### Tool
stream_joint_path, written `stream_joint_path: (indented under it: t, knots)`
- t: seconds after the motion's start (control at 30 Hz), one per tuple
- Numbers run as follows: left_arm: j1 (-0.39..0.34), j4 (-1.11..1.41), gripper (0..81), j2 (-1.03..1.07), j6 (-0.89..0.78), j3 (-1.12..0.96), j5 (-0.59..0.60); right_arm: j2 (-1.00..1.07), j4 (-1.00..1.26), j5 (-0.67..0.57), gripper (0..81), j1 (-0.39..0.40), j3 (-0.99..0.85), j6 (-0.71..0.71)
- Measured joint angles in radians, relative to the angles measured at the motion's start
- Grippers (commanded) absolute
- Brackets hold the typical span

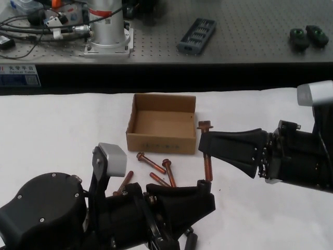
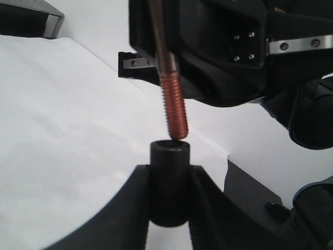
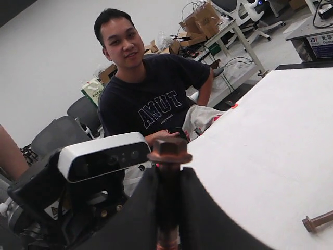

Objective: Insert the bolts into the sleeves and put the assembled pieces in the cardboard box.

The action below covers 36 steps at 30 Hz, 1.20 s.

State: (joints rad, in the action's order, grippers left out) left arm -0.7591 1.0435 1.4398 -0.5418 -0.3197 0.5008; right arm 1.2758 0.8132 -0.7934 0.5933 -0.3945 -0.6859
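My right gripper [image 1: 203,141] is shut on a copper bolt [image 1: 207,160] and holds it upright, head up, just right of the cardboard box [image 1: 161,141]. In the right wrist view the bolt's head [image 3: 168,150] stands above the fingers [image 3: 139,208]. Directly below, my left gripper [image 1: 204,185] is shut on a black sleeve [image 2: 169,179], bore upward. The bolt's threaded tip [image 2: 174,112] sits at the sleeve's opening, touching or just inside the rim. The box is open and looks empty.
Several loose copper bolts [image 1: 152,162] lie on the white cloth in front of the box, one more [image 3: 318,221] in the right wrist view. A spare black sleeve [image 1: 190,241] lies near the front edge. A metal bench with tools runs along the back.
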Motion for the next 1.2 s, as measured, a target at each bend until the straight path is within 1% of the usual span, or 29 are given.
stream_joint_path:
  t: [0.27, 0.47, 0.83, 1.0, 1.2]
  knots:
    - [0.000, 0.014, 11.3, 0.000, -0.012, 0.000, 0.015, 0.000, 0.007, -0.007, 4.3, 0.000, 0.002, -0.014]
    - [0.000, 0.014, 11.3, 0.000, -0.015, 0.001, 0.072, 0.000, 0.007, -0.044, 4.3, 0.000, 0.005, -0.018]
    - [0.000, 0.030, 11.3, 0.000, -0.031, 0.001, 0.078, 0.000, 0.007, -0.082, 4.3, 0.001, 0.009, -0.038]
    - [0.000, 0.049, 11.3, 0.000, -0.072, 0.001, 0.080, 0.000, 0.015, -0.121, 4.3, -0.015, 0.009, -0.040]
    - [0.035, 0.090, 11.3, 0.003, -0.122, 0.001, 0.082, 0.000, 0.005, -0.143, 4.3, -0.015, 0.009, -0.040]
